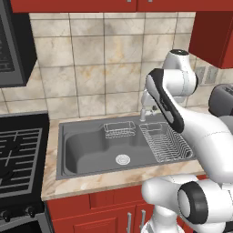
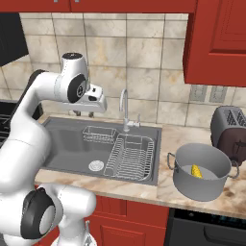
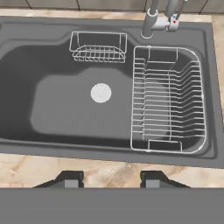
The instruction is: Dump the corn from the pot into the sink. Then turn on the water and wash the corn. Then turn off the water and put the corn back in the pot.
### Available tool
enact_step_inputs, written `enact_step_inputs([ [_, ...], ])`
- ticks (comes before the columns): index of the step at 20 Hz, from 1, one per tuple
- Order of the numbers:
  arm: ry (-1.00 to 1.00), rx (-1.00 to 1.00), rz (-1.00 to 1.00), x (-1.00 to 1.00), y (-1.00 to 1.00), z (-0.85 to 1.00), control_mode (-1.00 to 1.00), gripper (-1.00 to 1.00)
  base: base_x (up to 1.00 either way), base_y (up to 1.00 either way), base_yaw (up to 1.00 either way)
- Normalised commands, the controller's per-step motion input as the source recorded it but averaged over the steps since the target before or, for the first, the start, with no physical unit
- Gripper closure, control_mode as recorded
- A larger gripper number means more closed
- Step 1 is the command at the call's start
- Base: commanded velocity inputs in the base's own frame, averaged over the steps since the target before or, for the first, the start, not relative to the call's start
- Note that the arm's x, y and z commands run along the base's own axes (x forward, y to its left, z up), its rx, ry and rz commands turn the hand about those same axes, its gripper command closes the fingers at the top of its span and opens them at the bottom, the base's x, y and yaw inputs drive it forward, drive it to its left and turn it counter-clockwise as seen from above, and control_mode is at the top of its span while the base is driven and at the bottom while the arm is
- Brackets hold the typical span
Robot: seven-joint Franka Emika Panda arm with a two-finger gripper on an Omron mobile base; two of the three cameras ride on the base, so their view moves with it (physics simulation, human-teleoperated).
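Sink as landmark: large dark grey rectangular basin set into the marble counter, long front rim parallel to the counter's front edge; basin floor bare around the round silver drain, open room on its left half. Wire dish rack in the right part of the sink, reaching nearly from back wall to front wall; smaller wire basket against the back wall, behind the drain. Chrome gooseneck tap on the back rim, just behind the dish rack. Pot upright on the counter right of the sink, clear of the sink's right rim, near the counter's front edge; dark toaster just behind it. Corn lying inside the pot, on its bottom. Gripper held high over the sink's front rim, aimed down into the basin; fingers apart, gripping nothing, touching nothing.
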Motion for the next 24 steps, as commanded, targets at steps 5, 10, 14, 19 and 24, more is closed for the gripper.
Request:
enact_step_inputs([
  [5,-0.04,0.0,0.03,-0.13,-0.12,0.02,-1.0,-1.0,0.0,0.0,0.0],
  [10,-0.14,0.0,-0.06,-0.65,-0.52,0.01,-1.0,-1.0,0.0,0.0,0.0],
  [14,-0.09,0.0,-0.04,-0.52,-0.92,0.04,-1.0,-1.0,0.0,0.0,0.0],
  [19,0.0,0.0,-0.05,-0.38,-1.0,0.13,-1.0,-1.0,0.0,0.0,0.0],
  [24,0.0,0.0,-0.07,-0.29,-1.0,0.06,-1.0,-1.0,0.0,0.0,0.0],
])
